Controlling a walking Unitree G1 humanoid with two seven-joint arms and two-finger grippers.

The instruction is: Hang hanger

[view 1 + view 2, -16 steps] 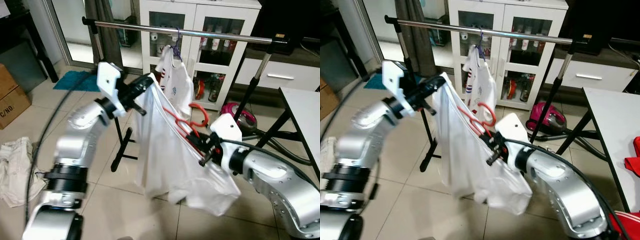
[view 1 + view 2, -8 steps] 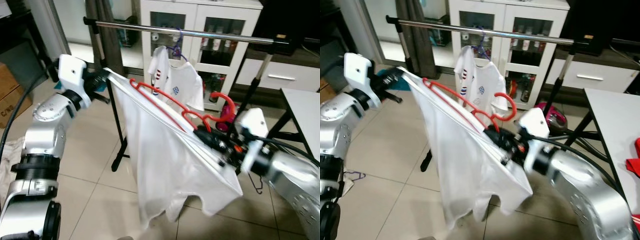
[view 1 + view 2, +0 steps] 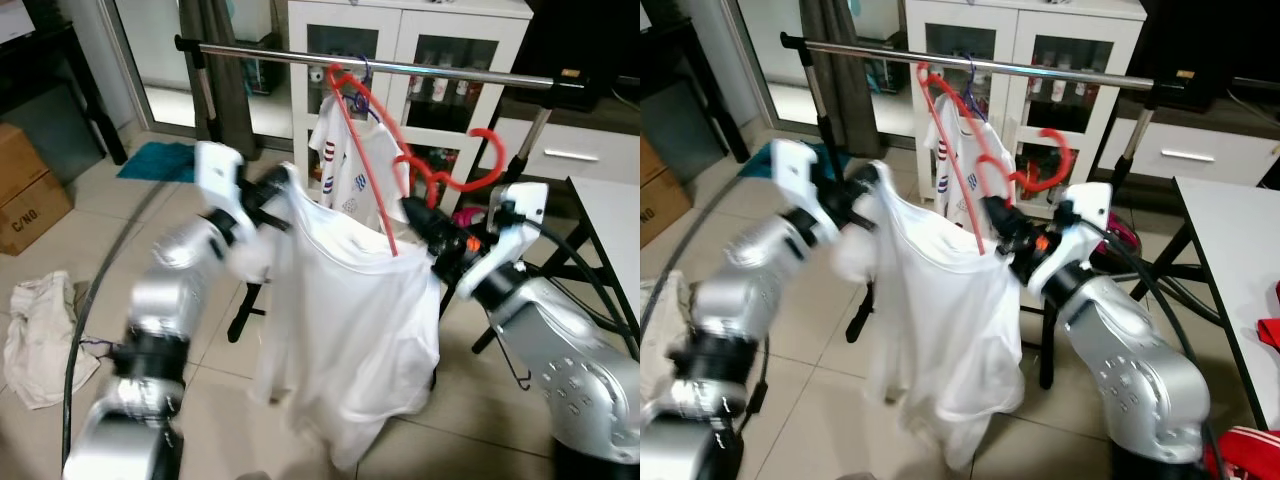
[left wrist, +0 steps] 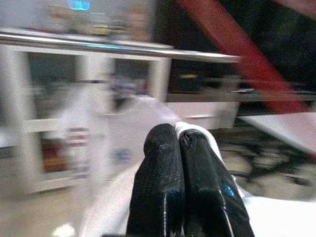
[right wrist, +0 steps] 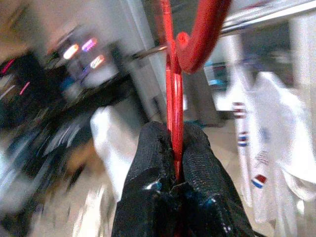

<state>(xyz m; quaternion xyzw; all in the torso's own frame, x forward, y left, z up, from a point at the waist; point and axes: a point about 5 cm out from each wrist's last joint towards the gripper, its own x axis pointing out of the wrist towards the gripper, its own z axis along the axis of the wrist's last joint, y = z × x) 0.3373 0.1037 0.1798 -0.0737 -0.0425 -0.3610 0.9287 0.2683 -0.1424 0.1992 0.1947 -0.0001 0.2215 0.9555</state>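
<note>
A red hanger (image 5: 170, 94) carries a white T-shirt (image 3: 350, 320) in front of the steel clothes rail (image 3: 450, 72). My right gripper (image 3: 416, 213) is shut on the hanger near its neck, below the rail and right of centre. The hanger stands tilted, with one arm reaching up close to the rail and its hook (image 3: 486, 136) pointing right. My left gripper (image 3: 278, 190) is shut on the shirt's shoulder fabric (image 4: 197, 131), left of the hanger. The shirt sags between the two grippers and hangs down toward the floor.
A second white shirt (image 3: 335, 165) hangs on a purple hanger on the rail, just behind the red one. A white glass-door cabinet (image 3: 420, 40) stands behind the rack. A cardboard box (image 3: 30, 195) and crumpled cloth (image 3: 35, 330) lie at left, a table (image 3: 612, 215) at right.
My right gripper has lifted and swung the hanger up toward the rail. My left gripper has come inward toward the hanger, so the stretched shirt now sags.
</note>
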